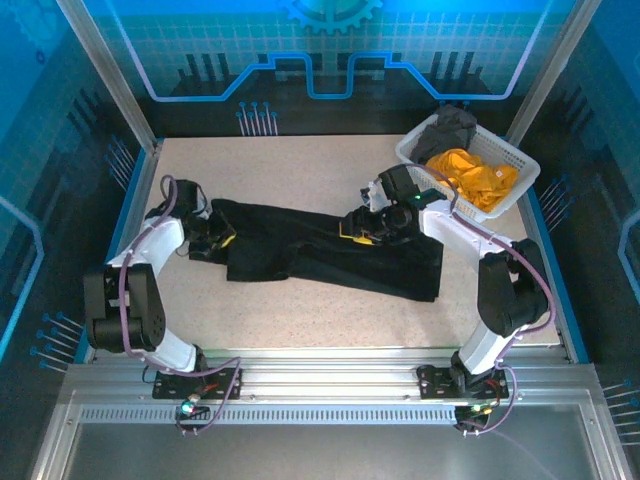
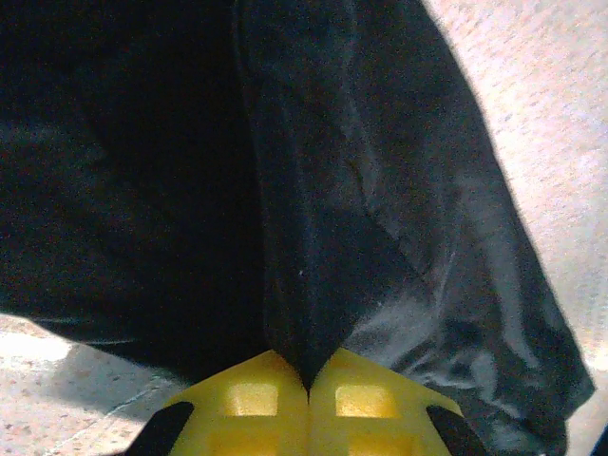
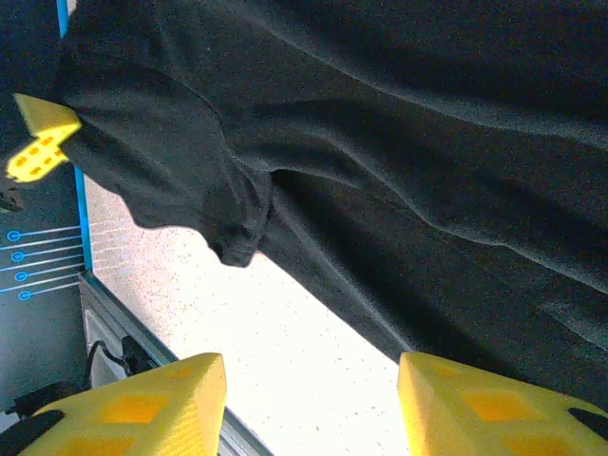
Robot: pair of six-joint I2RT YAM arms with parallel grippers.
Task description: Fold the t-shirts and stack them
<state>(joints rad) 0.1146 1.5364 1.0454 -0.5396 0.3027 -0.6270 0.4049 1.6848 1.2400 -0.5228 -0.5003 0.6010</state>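
Three t-shirts, none folded: black t-shirt (image 1: pixel 330 255) lay mid-tabletop, left gripper (image 1: pixel 215 238) clamped on its left end, right gripper (image 1: pixel 365 228) apart above it; orange-yellow t-shirt (image 1: pixel 478 178) and dark grey t-shirt (image 1: pixel 448 130) sat in basket (image 1: pixel 520 190), far-right corner.

- This is a robot lab work cell, not a home or a shop.
- The speckled table (image 1: pixel 330 320) is boxed in by bare aluminium frame posts (image 1: pixel 105 65) that rise from its far corners.
- Behind and beside the table stand blue printed panels (image 1: pixel 330 60) with gear and circuit-line graphics.
- A slotted aluminium rail (image 1: pixel 330 375) runs along the table's near edge.
- A left arm (image 1: pixel 150 250) and a right arm (image 1: pixel 500 285) are bolted to that rail, and cables (image 1: pixel 218 368) trail from their bases.
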